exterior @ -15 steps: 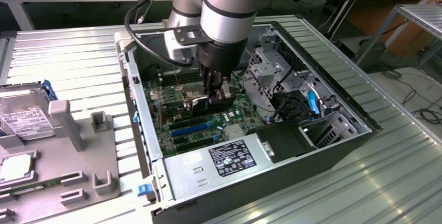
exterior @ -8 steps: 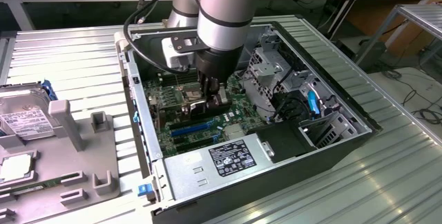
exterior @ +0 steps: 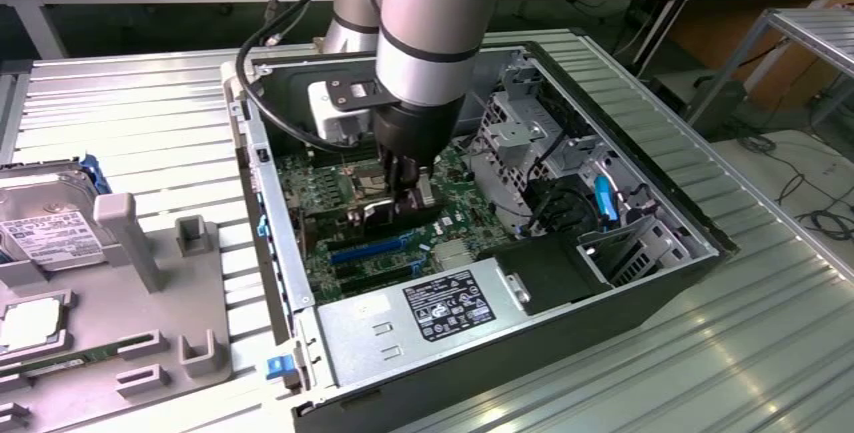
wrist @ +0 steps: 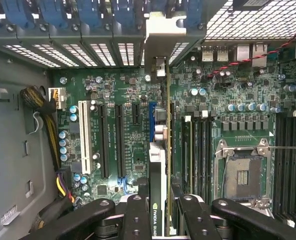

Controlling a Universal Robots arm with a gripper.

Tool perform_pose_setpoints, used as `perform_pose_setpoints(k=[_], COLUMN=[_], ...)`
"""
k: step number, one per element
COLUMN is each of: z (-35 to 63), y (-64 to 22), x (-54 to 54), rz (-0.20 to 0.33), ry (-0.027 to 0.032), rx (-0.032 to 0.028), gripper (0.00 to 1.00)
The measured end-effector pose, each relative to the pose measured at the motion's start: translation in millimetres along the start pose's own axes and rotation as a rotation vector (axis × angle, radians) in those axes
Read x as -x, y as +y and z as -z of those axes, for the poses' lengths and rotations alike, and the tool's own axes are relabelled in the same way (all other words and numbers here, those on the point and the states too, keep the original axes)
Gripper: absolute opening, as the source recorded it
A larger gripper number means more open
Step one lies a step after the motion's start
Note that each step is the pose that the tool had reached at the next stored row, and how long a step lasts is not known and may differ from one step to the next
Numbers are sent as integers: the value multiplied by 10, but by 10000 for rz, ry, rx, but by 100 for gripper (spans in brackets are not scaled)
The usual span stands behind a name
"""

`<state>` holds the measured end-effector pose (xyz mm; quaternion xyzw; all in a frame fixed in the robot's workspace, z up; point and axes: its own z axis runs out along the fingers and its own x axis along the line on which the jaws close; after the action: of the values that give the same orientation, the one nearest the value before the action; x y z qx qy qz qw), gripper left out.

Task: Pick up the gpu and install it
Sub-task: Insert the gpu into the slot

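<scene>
Nearest the lens: black gripper [wrist: 160, 212] fingers [wrist: 138, 216], partly closed and clamped on the gpu [wrist: 160, 150] from both faces, card pinched at its near end. Held on edge, thin side up, green board and black face sandwiched between the pads. Long axis pointing straight away from the fingers toward the case's rear slot openings [wrist: 123, 52], parallel to the expansion slots on the motherboard [wrist: 123, 95]. Lined up over or just beside the blue slot [wrist: 151, 112]; seated or only hovering, cannot tell. Silver bracket end [wrist: 165, 37] up against the rear wall. White slot [wrist: 85, 135] off to one side, empty CPU socket [wrist: 242, 175] on the other. From the exterior view, gripper [exterior: 398, 193] plunged down inside the open case [exterior: 667, 253], gpu [exterior: 387, 218] directly beneath it, low over the board. Power supply [exterior: 441, 313] at the case's near end. Parts tray [exterior: 147, 283] with hard drive [exterior: 40, 228] well apart at the exterior view's left.
</scene>
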<state>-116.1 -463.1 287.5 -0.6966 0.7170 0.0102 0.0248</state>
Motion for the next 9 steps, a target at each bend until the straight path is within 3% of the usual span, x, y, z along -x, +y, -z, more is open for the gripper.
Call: perform_pose_setpoints(k=[5,9], z=[-22,-27], y=[5,18], x=[-3,-15], rz=[0,-1], ry=[58,58], rx=[15,14], gripper=[27,27])
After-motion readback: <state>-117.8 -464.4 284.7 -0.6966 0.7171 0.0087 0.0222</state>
